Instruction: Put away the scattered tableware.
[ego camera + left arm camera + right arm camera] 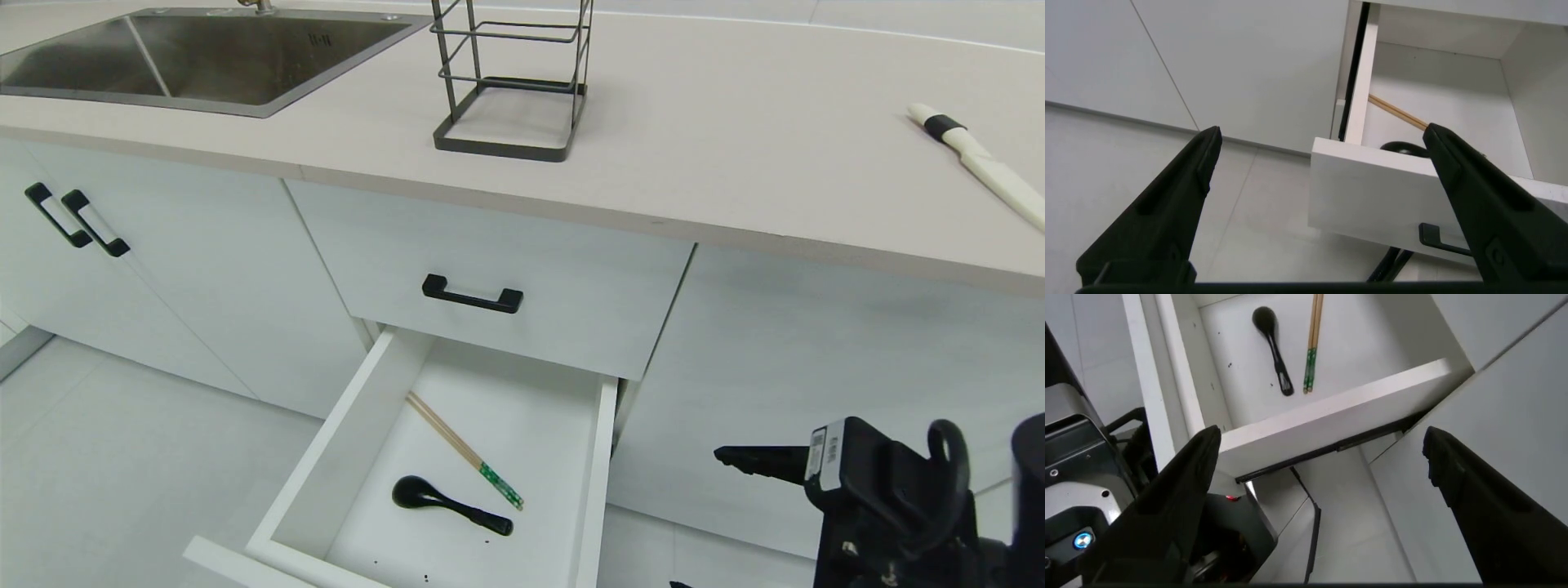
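Note:
The lower drawer (pixel 343 441) stands pulled out below the counter. Inside it lie a pair of wooden chopsticks (pixel 465 451) with green tips and a black spoon (pixel 449 505). A white utensil with a black band (pixel 984 163) rests on the counter at the far right. My right gripper (pixel 695 518) hangs open and empty, low to the right of the drawer. From its wrist view, the right gripper (pixel 1321 439) looks over the spoon (pixel 1274 349) and chopsticks (pixel 1312 343). My left gripper (pixel 1323 135) is open and empty, near the drawer front (pixel 1388 196), with the chopsticks (pixel 1396 113) beyond.
A steel sink (pixel 204 53) is set into the counter at the far left. A dark wire rack (pixel 510 82) stands at the counter's middle. The upper drawer, with a black handle (pixel 472 296), is closed. Cabinet door handles (pixel 73 220) are at the left.

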Controlling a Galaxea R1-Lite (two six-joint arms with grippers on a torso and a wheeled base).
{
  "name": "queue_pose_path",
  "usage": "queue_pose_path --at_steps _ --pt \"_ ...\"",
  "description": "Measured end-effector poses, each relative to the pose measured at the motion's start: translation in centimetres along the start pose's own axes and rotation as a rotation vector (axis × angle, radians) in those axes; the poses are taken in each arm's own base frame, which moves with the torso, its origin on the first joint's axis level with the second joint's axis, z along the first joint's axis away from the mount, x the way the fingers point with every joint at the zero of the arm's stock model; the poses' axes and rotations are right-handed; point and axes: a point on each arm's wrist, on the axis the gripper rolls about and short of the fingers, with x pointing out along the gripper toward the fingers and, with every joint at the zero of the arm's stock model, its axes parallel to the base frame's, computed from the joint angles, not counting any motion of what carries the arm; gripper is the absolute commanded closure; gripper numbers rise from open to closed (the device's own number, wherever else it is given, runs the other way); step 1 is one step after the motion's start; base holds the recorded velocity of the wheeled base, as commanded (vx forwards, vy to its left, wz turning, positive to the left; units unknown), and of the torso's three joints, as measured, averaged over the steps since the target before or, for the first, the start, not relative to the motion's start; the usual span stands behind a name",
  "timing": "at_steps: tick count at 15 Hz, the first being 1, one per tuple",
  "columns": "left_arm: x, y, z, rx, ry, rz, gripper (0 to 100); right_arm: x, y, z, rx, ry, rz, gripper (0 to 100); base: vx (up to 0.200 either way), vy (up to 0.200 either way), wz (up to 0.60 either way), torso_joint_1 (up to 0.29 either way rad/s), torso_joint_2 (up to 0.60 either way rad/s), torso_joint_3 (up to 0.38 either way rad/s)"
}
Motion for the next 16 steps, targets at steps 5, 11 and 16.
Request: queue_pose_path --at_steps 5,11,16 --pt "0.0 0.0 0.0 0.000 0.000 -0.001 0 -2.1 -0.9 -0.4 0.027 -0.034 -0.060 0 0.000 0.000 0.00 0.000 0.00 0.000" --pt "0.0 0.0 0.0 0.000 0.000 -0.001 0 -4.5 -1.3 -0.2 0.076 -0.136 -0.097 0 0.000 0.000 0.00 0.000 0.00 0.000" --pt "0.0 0.0 0.0 0.000 0.000 0.000 0 -8.1 -0.1 -3.6 0.066 -0.212 -0.049 0 0.000 0.000 0.00 0.000 0.00 0.000"
